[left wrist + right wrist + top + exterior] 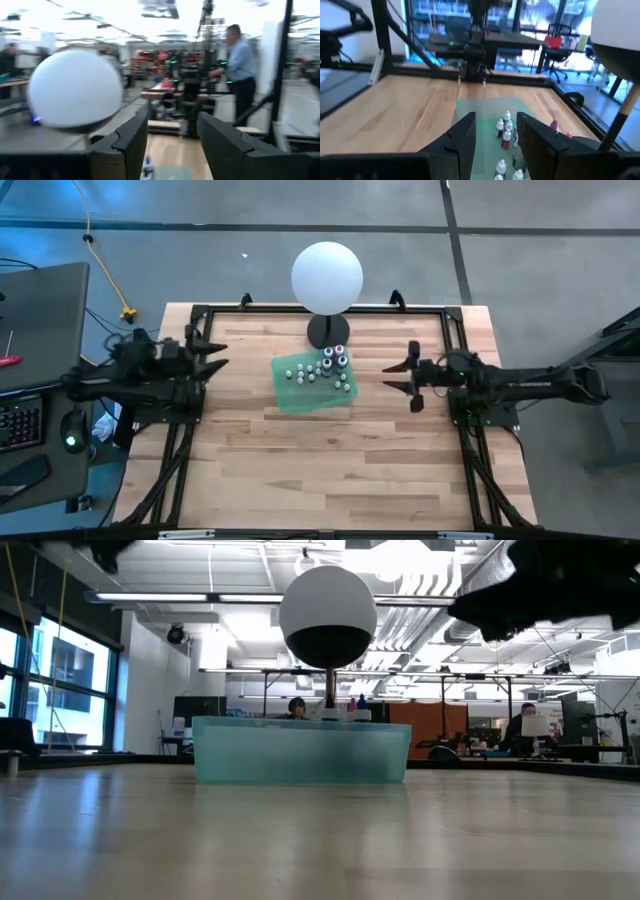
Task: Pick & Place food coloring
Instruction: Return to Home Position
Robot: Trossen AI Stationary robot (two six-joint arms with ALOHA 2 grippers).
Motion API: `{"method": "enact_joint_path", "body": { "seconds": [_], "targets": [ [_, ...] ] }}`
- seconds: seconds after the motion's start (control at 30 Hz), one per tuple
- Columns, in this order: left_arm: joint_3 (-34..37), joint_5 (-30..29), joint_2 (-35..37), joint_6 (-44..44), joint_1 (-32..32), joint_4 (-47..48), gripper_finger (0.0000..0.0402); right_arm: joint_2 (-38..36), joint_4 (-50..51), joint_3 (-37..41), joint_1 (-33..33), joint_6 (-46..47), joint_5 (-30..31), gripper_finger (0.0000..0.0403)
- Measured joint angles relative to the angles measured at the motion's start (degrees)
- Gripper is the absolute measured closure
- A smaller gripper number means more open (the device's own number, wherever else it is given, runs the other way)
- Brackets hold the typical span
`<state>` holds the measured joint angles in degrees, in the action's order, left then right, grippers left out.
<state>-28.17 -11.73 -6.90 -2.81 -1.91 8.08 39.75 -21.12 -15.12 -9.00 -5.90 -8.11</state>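
Tiny pale food coloring bottles [325,370] clustered inside translucent green plastic bin [310,402]. Left gripper [220,355] well left of bin, jaws spread, empty. Right gripper [390,377] near bin's right edge, jaws spread, empty.

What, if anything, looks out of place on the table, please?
Only the green bin sits slightly askew on the table. The food coloring bottles are all inside it; nothing looks spilled. Left gripper and right gripper hang open, clear.
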Motion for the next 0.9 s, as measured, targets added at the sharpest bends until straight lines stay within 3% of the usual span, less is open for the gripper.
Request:
{"method": "enact_joint_path", "body": {
  "seconds": [0.3,0.6,0.9],
  "targets": [
    [13.6,-2.8,0.9,0.1,0.0,-11.9,0.0231,-12.9,-2.3,10.2,-0.5,2.0,-1.7,0.0269],
    [18.6,-3.1,6.7,1.7,0.0,-12.4,0.0231,-19.9,2.7,13.0,-0.5,2.0,-1.9,0.0269],
    [22.5,-5.9,6.5,3.1,0.0,-14.9,0.0231,-24.0,7.9,13.1,-0.5,2.5,-1.9,0.0269]
  ]
}}
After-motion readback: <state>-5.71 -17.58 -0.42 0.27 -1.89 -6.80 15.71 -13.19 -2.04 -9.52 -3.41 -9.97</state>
